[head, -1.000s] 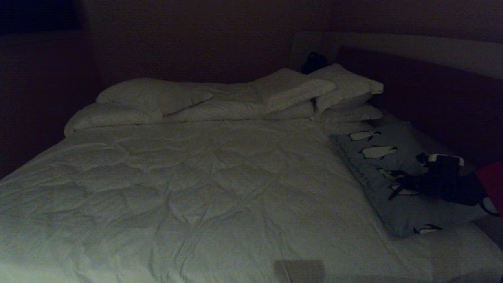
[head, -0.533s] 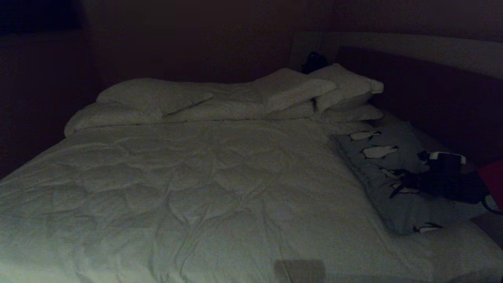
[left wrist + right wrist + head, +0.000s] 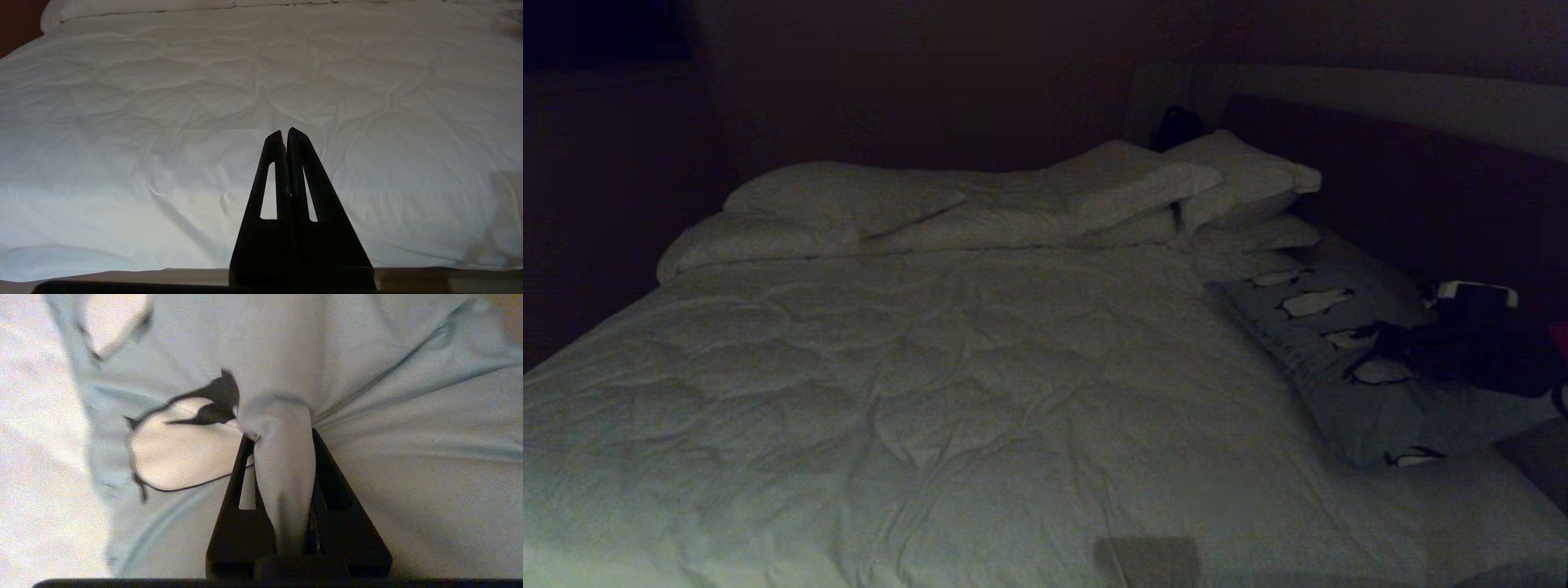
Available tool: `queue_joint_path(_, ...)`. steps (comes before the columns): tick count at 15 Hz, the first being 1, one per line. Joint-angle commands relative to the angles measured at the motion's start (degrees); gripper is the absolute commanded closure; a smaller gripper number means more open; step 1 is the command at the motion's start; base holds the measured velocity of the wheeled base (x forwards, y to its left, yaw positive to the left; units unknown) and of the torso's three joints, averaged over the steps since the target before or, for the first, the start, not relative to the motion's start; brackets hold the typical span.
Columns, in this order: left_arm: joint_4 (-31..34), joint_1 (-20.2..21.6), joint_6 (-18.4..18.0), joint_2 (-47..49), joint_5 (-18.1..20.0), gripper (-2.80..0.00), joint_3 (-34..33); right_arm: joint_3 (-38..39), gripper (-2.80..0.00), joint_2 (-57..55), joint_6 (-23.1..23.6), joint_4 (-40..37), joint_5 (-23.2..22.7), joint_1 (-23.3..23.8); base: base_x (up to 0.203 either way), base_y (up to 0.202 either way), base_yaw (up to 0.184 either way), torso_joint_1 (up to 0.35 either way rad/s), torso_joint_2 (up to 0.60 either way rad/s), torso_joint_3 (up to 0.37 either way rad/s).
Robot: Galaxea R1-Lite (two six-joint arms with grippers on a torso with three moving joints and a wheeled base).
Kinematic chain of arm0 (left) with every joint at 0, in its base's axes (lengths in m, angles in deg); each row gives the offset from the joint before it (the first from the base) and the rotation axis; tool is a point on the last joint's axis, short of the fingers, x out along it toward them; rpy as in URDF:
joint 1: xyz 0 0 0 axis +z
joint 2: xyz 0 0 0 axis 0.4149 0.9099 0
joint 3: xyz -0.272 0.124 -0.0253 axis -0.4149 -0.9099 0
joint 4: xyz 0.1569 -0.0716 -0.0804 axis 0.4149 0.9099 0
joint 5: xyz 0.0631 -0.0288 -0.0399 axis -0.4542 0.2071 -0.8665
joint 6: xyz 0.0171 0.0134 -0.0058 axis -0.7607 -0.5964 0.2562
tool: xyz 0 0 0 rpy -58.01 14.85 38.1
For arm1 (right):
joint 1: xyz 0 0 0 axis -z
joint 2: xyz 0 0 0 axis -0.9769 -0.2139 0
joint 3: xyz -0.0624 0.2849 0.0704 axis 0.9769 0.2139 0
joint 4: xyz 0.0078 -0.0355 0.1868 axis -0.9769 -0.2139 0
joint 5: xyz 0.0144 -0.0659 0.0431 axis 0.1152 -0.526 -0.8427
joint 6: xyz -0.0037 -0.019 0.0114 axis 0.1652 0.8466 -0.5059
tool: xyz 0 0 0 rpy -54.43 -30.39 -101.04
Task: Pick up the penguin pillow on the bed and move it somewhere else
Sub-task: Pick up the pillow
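The penguin pillow (image 3: 1347,416), pale blue-grey with black-and-white penguins, lies along the right side of the bed (image 3: 931,367). My right gripper (image 3: 1380,347) comes in from the right over the pillow's middle. In the right wrist view this gripper (image 3: 282,435) is shut on a pinched-up fold of the pillow's cover (image 3: 408,416), beside a penguin print (image 3: 179,445). The cloth around the fold is pulled taut. My left gripper (image 3: 284,131) is shut and holds nothing; it hangs low over the duvet (image 3: 163,102) near the bed's front edge.
Several plain white pillows (image 3: 849,204) are piled across the head of the bed, some stacked at the right (image 3: 1241,175). A dark panel (image 3: 1421,188) runs close behind the penguin pillow. A small dark object (image 3: 1176,126) sits behind the stack.
My right gripper has shut on the pillow's cover and risen straight up. The pillow's middle has lifted with it. The left arm has not moved.
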Motion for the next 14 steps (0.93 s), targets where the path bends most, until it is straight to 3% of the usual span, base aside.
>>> queue_joint_path(1,0.0,0.0,0.0,0.0,0.0,0.00,0.0,0.0,0.00,3.3,-3.3,0.5,-0.2,0.0,0.000,0.000,0.000,0.000,0.00,0.000)
queue_joint_path(9,0.0,0.0,0.0,0.0,0.0,0.00,0.0,1.6,0.00,13.8,-9.8,0.4,-0.2,-0.9,0.000,0.000,0.000,0.000,0.00,0.000)
queue_joint_path(14,0.0,0.0,0.0,0.0,0.0,0.00,0.0,7.8,0.00,23.4,-10.6,1.0,-0.2,-3.8,0.000,0.000,0.000,0.000,0.00,0.000)
